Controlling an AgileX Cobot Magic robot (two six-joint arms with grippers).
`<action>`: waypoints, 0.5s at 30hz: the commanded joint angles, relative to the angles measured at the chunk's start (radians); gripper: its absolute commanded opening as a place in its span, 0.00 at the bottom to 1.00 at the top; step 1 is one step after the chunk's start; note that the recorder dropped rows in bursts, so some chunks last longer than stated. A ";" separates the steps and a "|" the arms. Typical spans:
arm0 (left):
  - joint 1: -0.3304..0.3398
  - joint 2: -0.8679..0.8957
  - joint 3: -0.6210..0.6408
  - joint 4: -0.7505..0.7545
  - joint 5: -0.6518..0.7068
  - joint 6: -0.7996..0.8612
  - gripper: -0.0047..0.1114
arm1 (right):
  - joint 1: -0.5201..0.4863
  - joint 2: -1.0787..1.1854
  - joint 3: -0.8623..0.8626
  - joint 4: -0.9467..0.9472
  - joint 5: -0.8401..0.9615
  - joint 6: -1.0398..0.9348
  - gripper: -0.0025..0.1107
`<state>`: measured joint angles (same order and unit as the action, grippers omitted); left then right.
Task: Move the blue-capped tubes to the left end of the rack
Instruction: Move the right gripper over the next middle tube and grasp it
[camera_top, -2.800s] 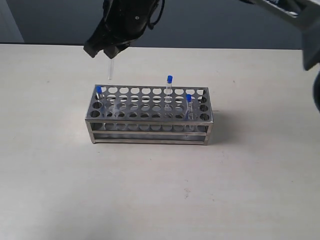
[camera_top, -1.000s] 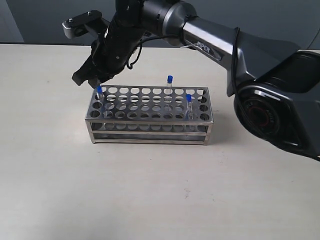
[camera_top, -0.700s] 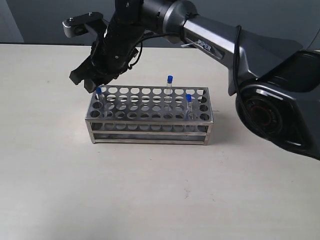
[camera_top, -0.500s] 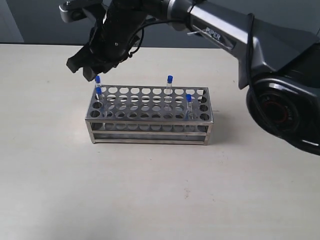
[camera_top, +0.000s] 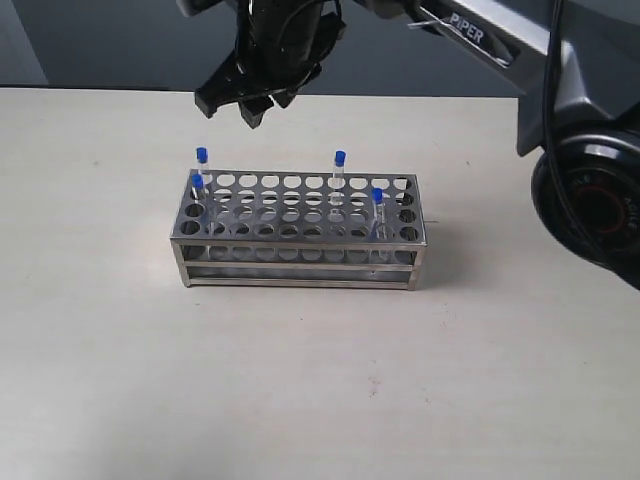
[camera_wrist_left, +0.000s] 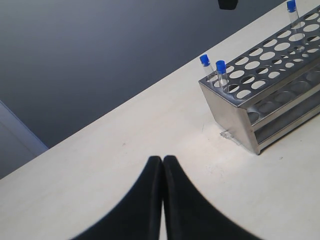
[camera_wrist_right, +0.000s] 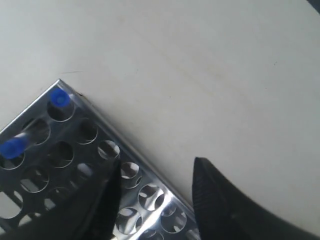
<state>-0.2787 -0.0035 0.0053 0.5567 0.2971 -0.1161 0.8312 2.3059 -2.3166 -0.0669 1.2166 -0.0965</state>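
The steel rack (camera_top: 300, 235) stands mid-table. Two blue-capped tubes sit at its left end, one in the back corner hole (camera_top: 201, 156) and one just in front of it (camera_top: 197, 183). Two more stand further right, at the back (camera_top: 340, 159) and near the right end (camera_top: 377, 196). My right gripper (camera_top: 228, 112) hangs open and empty above and behind the rack's left part; its view shows the rack corner (camera_wrist_right: 100, 150) and two blue caps (camera_wrist_right: 60, 99) below its fingers (camera_wrist_right: 212, 190). My left gripper (camera_wrist_left: 163, 159) is shut and empty over bare table, off the rack's left end (camera_wrist_left: 230, 115).
The right arm (camera_top: 470, 35) reaches in from the upper right across the back of the table, a joint (camera_top: 590, 200) at the right edge. A dark wall runs behind the table's far edge (camera_top: 100, 88).
My right gripper lowered a tube into the rack's back left corner hole, let go, and has risen up and to the right. That tube now stands free in the rack.
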 joint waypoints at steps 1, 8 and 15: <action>-0.004 0.003 -0.005 0.000 -0.007 -0.005 0.05 | -0.011 -0.028 0.014 -0.043 0.004 0.015 0.39; -0.004 0.003 -0.005 0.000 -0.007 -0.005 0.05 | -0.073 -0.110 0.180 -0.029 0.004 0.049 0.39; -0.004 0.003 -0.005 0.000 -0.007 -0.005 0.05 | -0.101 -0.151 0.340 0.031 0.004 0.045 0.39</action>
<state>-0.2787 -0.0035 0.0053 0.5567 0.2971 -0.1161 0.7349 2.1679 -1.9938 -0.0655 1.2231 -0.0449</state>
